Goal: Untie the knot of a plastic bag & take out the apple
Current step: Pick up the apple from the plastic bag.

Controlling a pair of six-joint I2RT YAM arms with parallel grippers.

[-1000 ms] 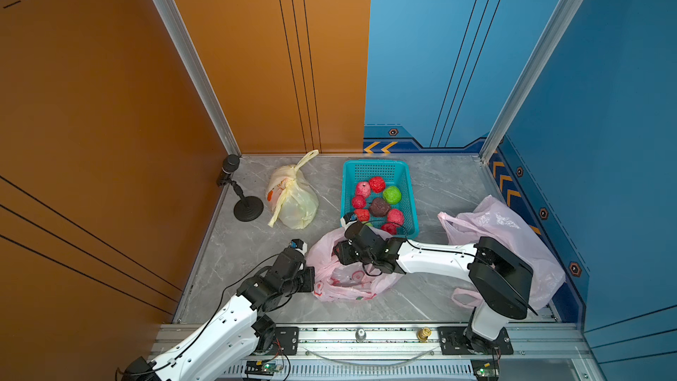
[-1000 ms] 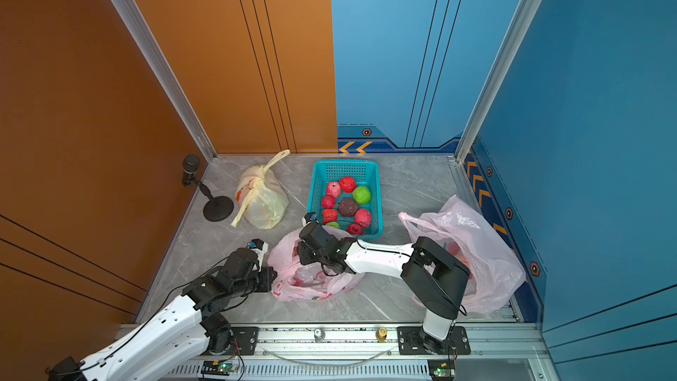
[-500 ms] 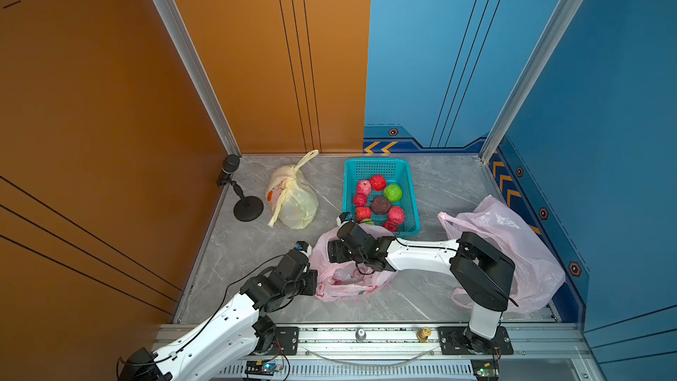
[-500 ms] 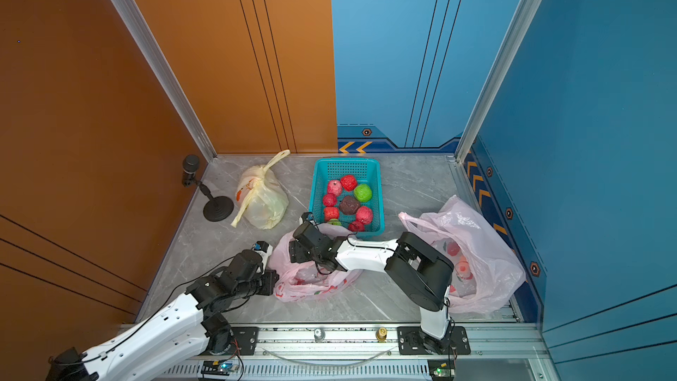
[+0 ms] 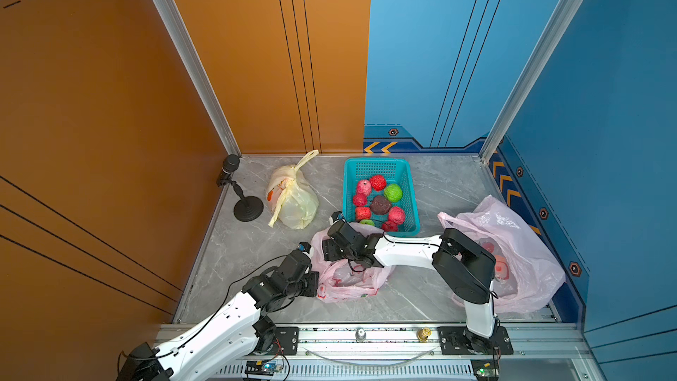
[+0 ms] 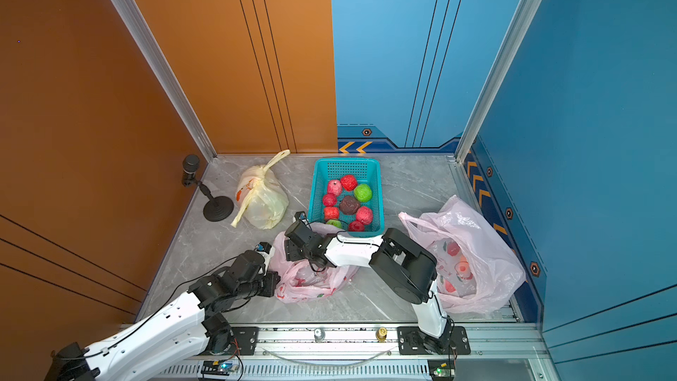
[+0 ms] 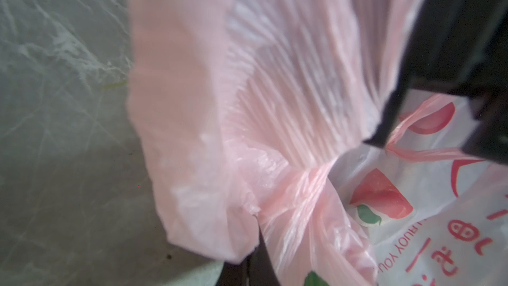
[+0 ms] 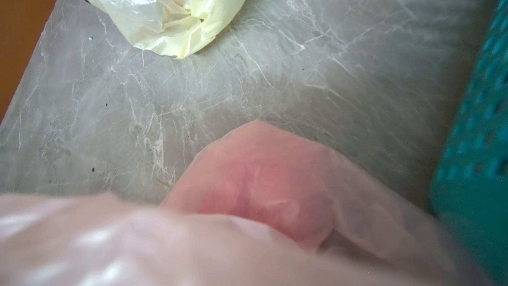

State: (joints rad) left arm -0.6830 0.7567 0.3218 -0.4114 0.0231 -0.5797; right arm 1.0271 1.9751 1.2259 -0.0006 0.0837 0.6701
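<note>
The pink plastic bag [image 5: 348, 282] [image 6: 311, 282] lies crumpled at the front middle of the grey floor, and a white film with red print shows inside it. My left gripper [image 5: 317, 285] [image 6: 277, 284] is shut on the bag's left edge. In the left wrist view the film [image 7: 275, 78] runs past its dark fingertip [image 7: 261, 254] into a twisted gather [image 7: 310, 180]. My right gripper [image 5: 327, 249] [image 6: 289, 251] presses on the bag's upper left edge. Its dark fingers [image 7: 390, 116] stand apart, with a pink strip between them. Pink film [image 8: 247, 243] covers the lower part of its own camera's view. The apple is hidden.
A teal basket [image 5: 412, 192] [image 6: 318, 192] with several red, green and brown fruits stands just behind the bag. A tied yellow bag [image 5: 293, 199] and a black microphone stand [image 5: 247, 208] are at the back left. A second pink bag [image 5: 513, 236] lies right, behind my right arm's elbow.
My right gripper has shifted a little to the left over the bag, and its elbow has swung in from the right. The left gripper has stayed shut at the bag's edge.
</note>
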